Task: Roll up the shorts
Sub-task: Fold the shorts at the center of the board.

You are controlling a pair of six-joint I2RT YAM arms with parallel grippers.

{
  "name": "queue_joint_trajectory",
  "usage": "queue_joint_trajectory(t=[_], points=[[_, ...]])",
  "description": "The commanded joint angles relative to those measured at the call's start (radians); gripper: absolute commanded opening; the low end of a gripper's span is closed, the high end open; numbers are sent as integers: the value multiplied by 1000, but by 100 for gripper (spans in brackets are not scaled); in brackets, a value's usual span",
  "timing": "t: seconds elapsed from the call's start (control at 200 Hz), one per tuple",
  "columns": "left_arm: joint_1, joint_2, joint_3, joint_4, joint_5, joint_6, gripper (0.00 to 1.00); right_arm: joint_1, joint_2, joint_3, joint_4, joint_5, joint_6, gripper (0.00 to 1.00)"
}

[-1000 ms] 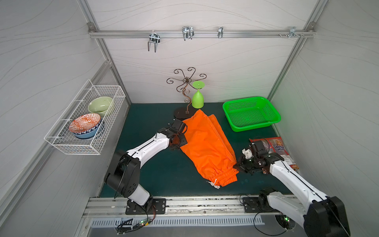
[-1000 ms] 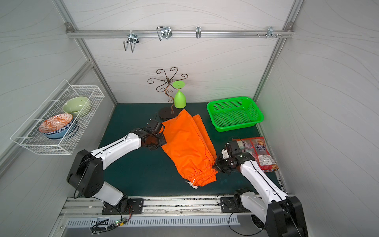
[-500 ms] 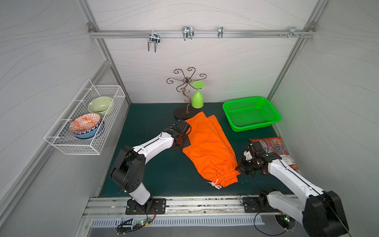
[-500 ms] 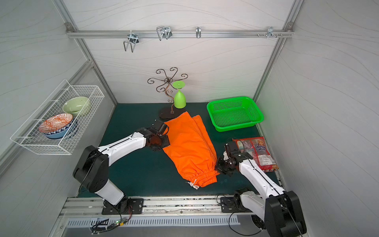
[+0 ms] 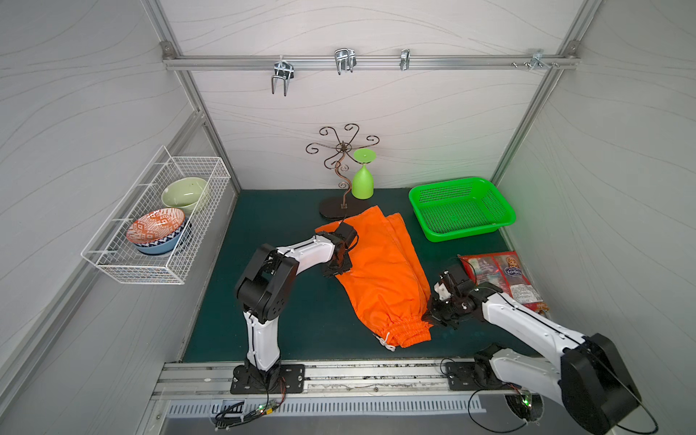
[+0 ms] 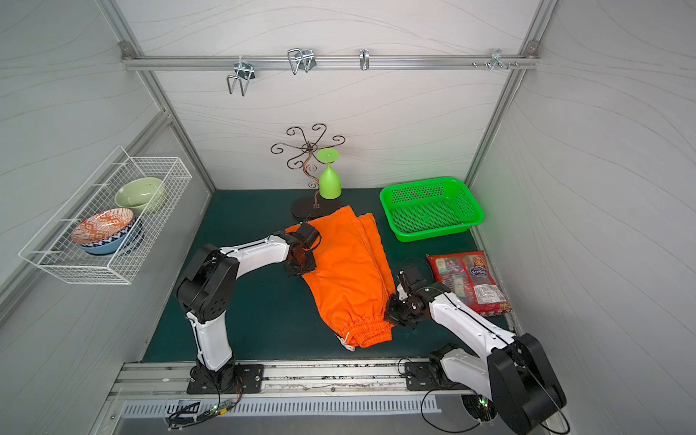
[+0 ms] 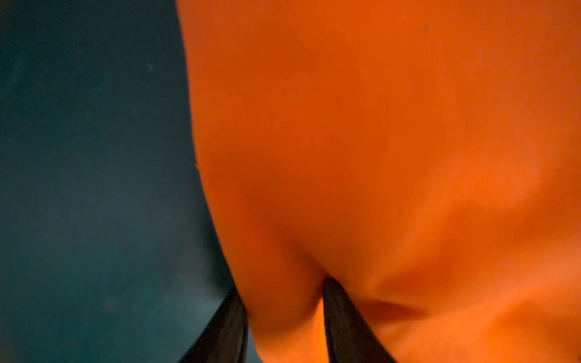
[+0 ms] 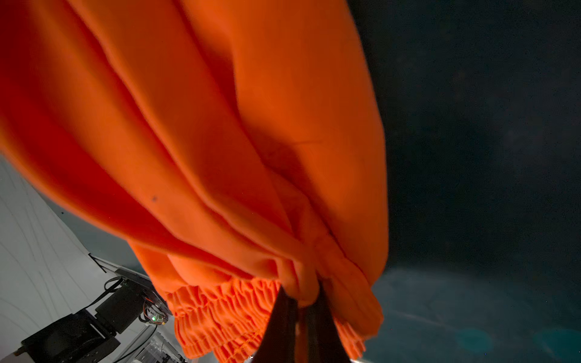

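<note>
1. The shorts (image 5: 380, 271) lie flat, folded lengthwise, at the centre of the green mat (image 5: 286, 309). The leg hems point to 12 o'clock and the gathered waistband (image 5: 405, 333) to 5 o'clock. No turn of the roll looks made yet.
2. The right gripper (image 5: 433, 319) sits at the cloth's 4 o'clock corner, jaws closed tight on a pinch of fabric just above the waistband. This is probably to lift or anchor that end so the roll can start there.
3. The left gripper (image 7: 283, 295) straddles the long 9 o'clock edge about midway along, jaws half closed with a fold of orange between them. I cannot tell whether they really clamp it. Its likely purpose is to keep the side edge straight and the cloth taut.
4. Edges:
   - The hems reach the base of the metal stand (image 5: 339, 208) at 12 o'clock and appear to touch it. An inverted green glass (image 5: 362, 184) hangs close behind.
   - A green basket (image 5: 461, 209) stands at 2 o'clock.
   - A snack packet (image 5: 497, 275) lies at 3 o'clock, just beside the right wrist.
   - The white drawstring (image 5: 386, 342) trails at 6 o'clock and could get caught in the first turn.
5. Open room: bare mat runs from 6 to 10 o'clock, crossed only by the left arm. Rolling toward 12 o'clock crowds the stand, so drawing the cloth toward 7 o'clock first seems safer.
</note>
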State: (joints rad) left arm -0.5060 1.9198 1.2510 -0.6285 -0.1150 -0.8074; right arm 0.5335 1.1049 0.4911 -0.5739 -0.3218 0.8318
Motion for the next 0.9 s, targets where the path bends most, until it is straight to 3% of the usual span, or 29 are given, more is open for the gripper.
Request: queue_joint_trajectory(t=[0.0,0.23,0.375,0.55,0.67,0.765,0.895], points=[[64,71,33,-9,-75,6,40,81,17,-23,64,30,95,1],[101,156,197,-57,-93,80,37,278,193,40,255,2,143,2],[100,136,250,-72,-115,129,37,297,336,123,306,-49,92,2],[101,-5,201,-112,-114,172,62,332,450,194,385,-72,71,4],[101,-137,133,-144,-111,181,68,359,501,246,406,-107,45,8],[97,-248,72,-167,-87,187,68,365,467,280,347,-125,-5,19],[34,-408,-4,-191,-86,216,69,340,281,315,164,-73,-89,48]])
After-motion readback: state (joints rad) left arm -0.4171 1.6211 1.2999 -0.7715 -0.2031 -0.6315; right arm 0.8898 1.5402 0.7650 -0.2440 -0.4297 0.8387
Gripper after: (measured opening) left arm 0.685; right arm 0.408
